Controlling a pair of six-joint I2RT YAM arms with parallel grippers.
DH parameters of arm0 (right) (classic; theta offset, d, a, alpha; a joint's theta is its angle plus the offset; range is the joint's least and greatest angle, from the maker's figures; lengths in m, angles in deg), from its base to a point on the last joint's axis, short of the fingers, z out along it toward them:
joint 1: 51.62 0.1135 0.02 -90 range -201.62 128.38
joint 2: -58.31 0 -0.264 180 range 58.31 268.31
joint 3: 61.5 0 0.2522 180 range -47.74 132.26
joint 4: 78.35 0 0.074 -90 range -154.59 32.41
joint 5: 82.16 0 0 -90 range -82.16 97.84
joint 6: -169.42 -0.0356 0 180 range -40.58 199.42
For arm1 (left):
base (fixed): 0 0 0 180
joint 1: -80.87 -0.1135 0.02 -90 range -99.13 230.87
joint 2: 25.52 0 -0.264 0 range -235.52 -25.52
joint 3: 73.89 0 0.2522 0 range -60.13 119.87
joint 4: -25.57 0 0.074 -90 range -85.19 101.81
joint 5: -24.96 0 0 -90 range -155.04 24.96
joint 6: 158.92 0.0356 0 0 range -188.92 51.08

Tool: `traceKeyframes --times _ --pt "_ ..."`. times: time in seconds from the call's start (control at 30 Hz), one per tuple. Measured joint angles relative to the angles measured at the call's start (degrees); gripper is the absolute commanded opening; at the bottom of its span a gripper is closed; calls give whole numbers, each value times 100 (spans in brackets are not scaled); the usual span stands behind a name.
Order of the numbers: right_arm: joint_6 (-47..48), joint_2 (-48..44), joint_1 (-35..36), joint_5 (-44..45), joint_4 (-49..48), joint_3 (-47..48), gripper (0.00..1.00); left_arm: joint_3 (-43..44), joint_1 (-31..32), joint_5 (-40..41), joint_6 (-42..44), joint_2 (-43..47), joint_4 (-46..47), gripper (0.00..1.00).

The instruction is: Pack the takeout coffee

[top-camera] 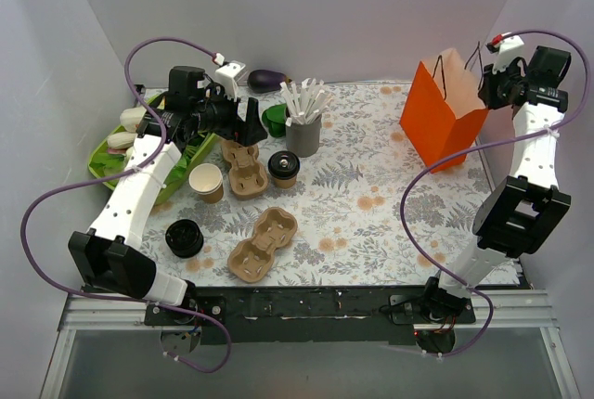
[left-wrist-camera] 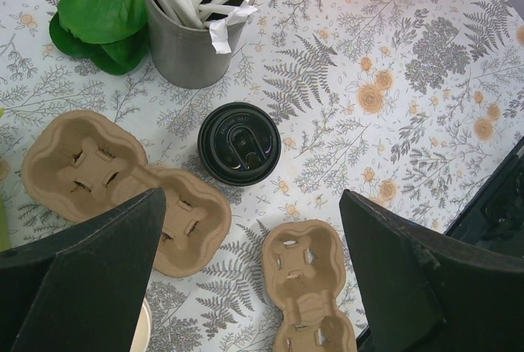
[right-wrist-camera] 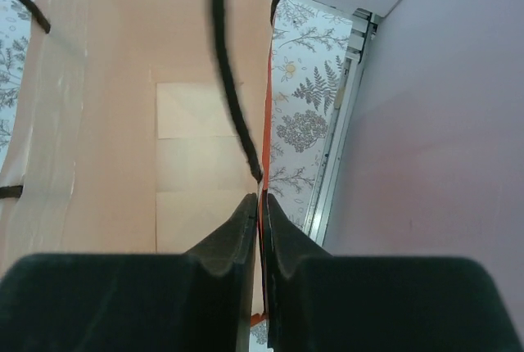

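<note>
Right gripper [right-wrist-camera: 262,213] pinching orange bag [right-wrist-camera: 123,123] rim; left gripper [left-wrist-camera: 250,205] spread wide.
Takeout coffee [left-wrist-camera: 239,143] stands below left gripper, just forward of centre: centre up, grip body under lid, hold bag steady.

Right under the left gripper [left-wrist-camera: 252,205], a brown moulded-pulp two-cup carrier tray [left-wrist-camera: 123,184] lies flat on the fern-and-flower printed tablecloth [left-wrist-camera: 426,65], partly hidden by one finger. A second pulp carrier [left-wrist-camera: 307,282] lies between the fingers, closer to the wrist and apart from the first. Ahead of the fingertips stands a grey cup of white paper-wrapped sticks [left-wrist-camera: 187,45], with glossy green leaves [left-wrist-camera: 102,4] just beside it. An open, lidless kraft-paper cup [top-camera: 206,181] sits behind that gripper, near a lime-green tray [top-camera: 102,167].
</note>
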Motion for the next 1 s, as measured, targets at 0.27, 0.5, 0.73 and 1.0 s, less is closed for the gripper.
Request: traceKeyframes --times 0.27,0.5,0.73,1.0 --pt "498 -573 0 -546 216 -643 1 -46 72 90 177 7 -24 88" --pt "1366 -2140 4 -1075 774 -1495 1 -474 160 372 710 153 -358 87" --pt "2286 -2916 4 -1456 1537 -1731 1 -629 374 599 1495 275 -997 84" --pt "2625 -3285 4 -1886 2103 -2055 1 -896 789 1078 2039 44 -1725 74"
